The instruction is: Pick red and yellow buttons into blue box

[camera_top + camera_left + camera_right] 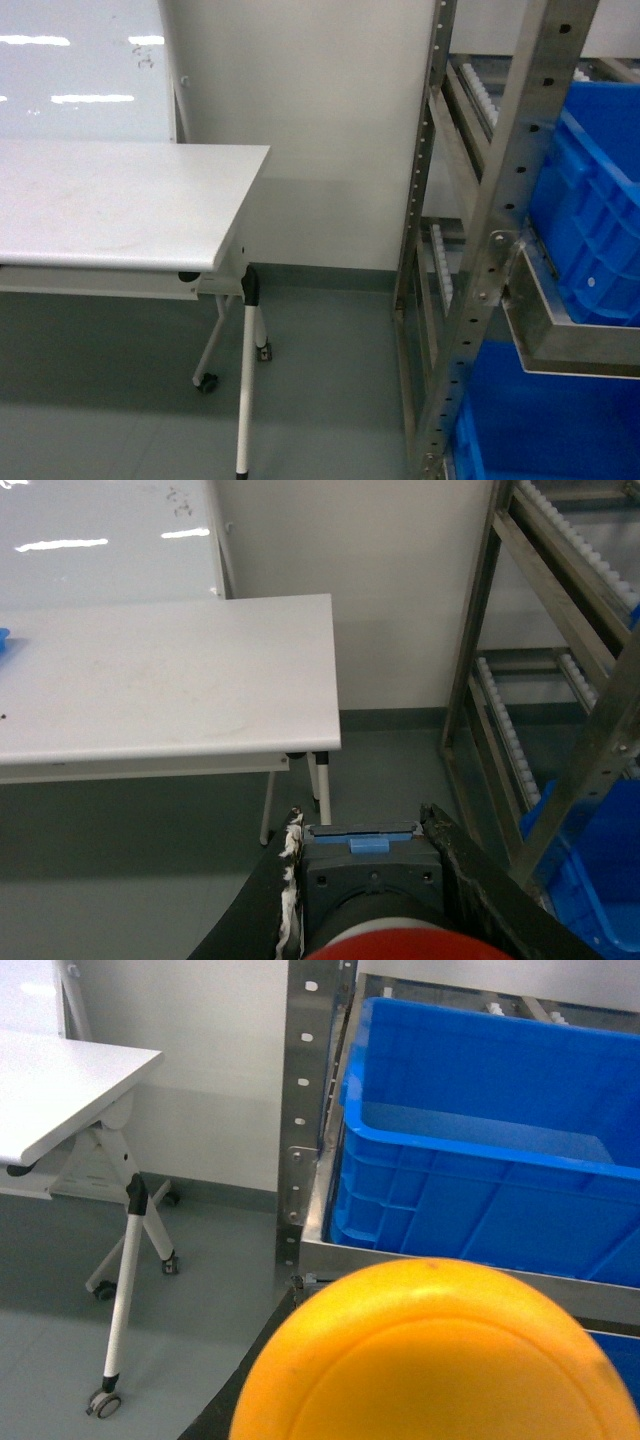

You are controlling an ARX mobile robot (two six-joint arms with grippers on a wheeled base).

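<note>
Red button [400,945], round cap, clamped in left gripper [375,880] jaws. Yellow-orange button [430,1355], domed cap, fills right wrist view; right jaws unclear. Blue box [480,1160] sits on rack.

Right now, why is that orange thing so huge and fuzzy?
In the right wrist view the yellow button sits right against the lens, so it looks giant and soft; the blue box behind is sharper. The left wrist view blurs the red button likewise.

We see dim, bluish, grainy pictures; ceiling-light glare streaks the whiteboard [80,70], and the close yellow cap [430,1360] is blurred.
</note>
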